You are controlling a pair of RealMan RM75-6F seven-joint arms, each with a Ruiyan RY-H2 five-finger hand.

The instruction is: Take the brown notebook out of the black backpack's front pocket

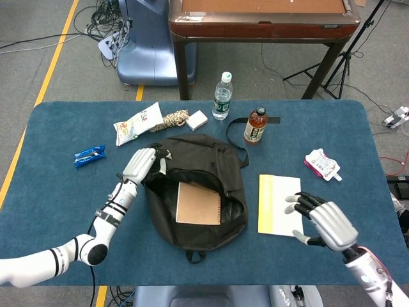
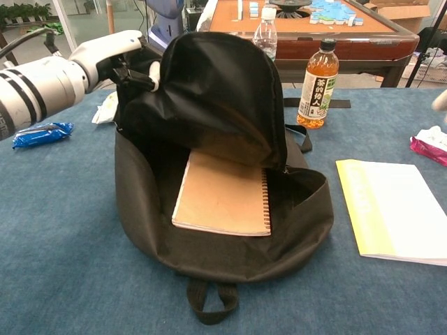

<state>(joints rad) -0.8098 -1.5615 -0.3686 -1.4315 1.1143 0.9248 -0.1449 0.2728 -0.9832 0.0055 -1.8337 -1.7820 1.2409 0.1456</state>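
The black backpack (image 1: 192,220) lies in the middle of the table with its front pocket pulled wide. The brown spiral notebook (image 1: 199,203) lies flat inside the pocket, its upper end under the raised flap (image 2: 209,91). My left hand (image 1: 142,165) grips the flap's left edge and holds it up and back; the chest view shows this hand (image 2: 119,56) high at the left. My right hand (image 1: 326,220) hovers with fingers spread over the right edge of a yellow-and-white booklet (image 1: 275,204), right of the backpack, holding nothing.
Behind the backpack stand a water bottle (image 1: 221,96) and a tea bottle (image 1: 255,125). A snack bag (image 1: 137,123), a rope bundle (image 1: 170,119) and a small white box (image 1: 197,119) lie at the back left. A blue packet (image 1: 89,155) lies far left, a pink pouch (image 1: 322,164) right.
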